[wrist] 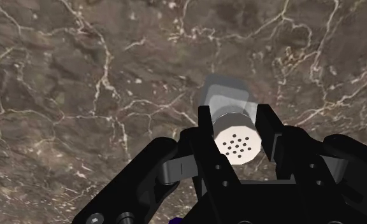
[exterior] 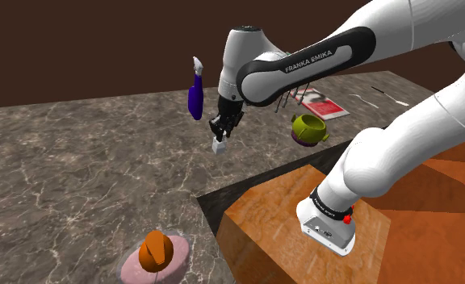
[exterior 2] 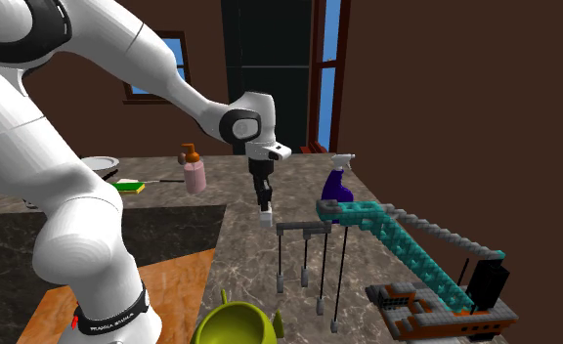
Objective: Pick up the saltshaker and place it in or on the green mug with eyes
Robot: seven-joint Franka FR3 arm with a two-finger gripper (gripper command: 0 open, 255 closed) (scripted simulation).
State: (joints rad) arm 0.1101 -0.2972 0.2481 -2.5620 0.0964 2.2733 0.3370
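My black gripper (exterior: 220, 134) is shut on a small pale saltshaker (exterior: 219, 145), which hangs a little above the dark marble counter (exterior: 69, 169). From the wrist, the shaker's round perforated cap (wrist: 238, 144) sits between my two fingers (wrist: 206, 130), its clear body pointing down at the marble. The same shaker (exterior 2: 266, 215) hangs under the gripper (exterior 2: 264, 200) in the second exterior view. A green mug with eyes (exterior: 308, 129) stands on the counter toward the shoulder view's right of the gripper; its open rim (exterior 2: 236, 323) shows at the bottom edge of the second exterior view.
A purple spray bottle (exterior: 195, 95) stands just behind the gripper. A pink soap dispenser (exterior: 153, 256) sits near the front. A red-and-white booklet (exterior: 318, 102) lies beyond the mug. A teal toy crane (exterior 2: 407, 244) stands nearby. The wooden stand (exterior: 303, 234) is lower right.
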